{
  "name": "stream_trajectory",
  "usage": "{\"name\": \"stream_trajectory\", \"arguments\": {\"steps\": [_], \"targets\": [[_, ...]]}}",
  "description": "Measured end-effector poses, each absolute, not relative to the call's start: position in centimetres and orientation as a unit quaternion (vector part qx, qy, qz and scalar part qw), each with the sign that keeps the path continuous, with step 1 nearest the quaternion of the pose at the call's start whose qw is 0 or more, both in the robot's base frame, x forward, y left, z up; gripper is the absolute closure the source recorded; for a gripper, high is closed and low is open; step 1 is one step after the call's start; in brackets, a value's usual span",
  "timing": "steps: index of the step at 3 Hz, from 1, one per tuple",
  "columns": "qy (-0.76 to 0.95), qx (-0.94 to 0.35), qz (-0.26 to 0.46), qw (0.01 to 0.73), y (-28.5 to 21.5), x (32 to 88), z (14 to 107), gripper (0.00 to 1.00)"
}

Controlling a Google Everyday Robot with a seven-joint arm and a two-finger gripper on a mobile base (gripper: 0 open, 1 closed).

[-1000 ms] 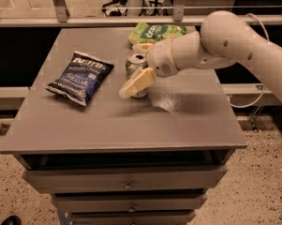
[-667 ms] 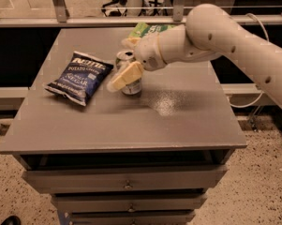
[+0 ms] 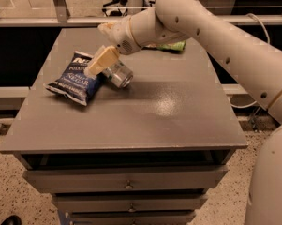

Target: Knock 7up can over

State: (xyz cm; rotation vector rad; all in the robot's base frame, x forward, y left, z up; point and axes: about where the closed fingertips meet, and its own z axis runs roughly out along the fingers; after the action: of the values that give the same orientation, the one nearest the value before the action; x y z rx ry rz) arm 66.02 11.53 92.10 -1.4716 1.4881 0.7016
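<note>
The 7up can point(image 3: 119, 75) is a small silver can lying tipped on its side on the grey table point(image 3: 145, 121), one round end facing the camera. It rests against the right edge of the dark blue chip bag point(image 3: 74, 79). My gripper point(image 3: 101, 61) is just above and left of the can, touching its upper side and overlapping the bag's top right corner. My arm reaches in from the right across the back of the table.
A green snack bag point(image 3: 172, 46) lies at the back of the table, mostly hidden behind my arm. The table is a drawer cabinet point(image 3: 126, 184). A railing and floor lie behind it.
My gripper swept left across the table. The can, upright before, moved left with it and now lies on its side against the blue bag.
</note>
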Motion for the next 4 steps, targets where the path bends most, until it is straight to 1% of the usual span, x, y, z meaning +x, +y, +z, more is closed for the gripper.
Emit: {"name": "stream_trajectory", "arguments": {"steps": [1, 2, 4], "targets": [[0.592, -0.611, 0.271, 0.451, 11.8, 66.4, 92.5, 0.0], [0.584, -0.625, 0.261, 0.448, 9.8, 64.1, 93.5, 0.0], [0.646, -0.596, 0.209, 0.429, -5.6, 54.4, 95.0, 0.0]]}}
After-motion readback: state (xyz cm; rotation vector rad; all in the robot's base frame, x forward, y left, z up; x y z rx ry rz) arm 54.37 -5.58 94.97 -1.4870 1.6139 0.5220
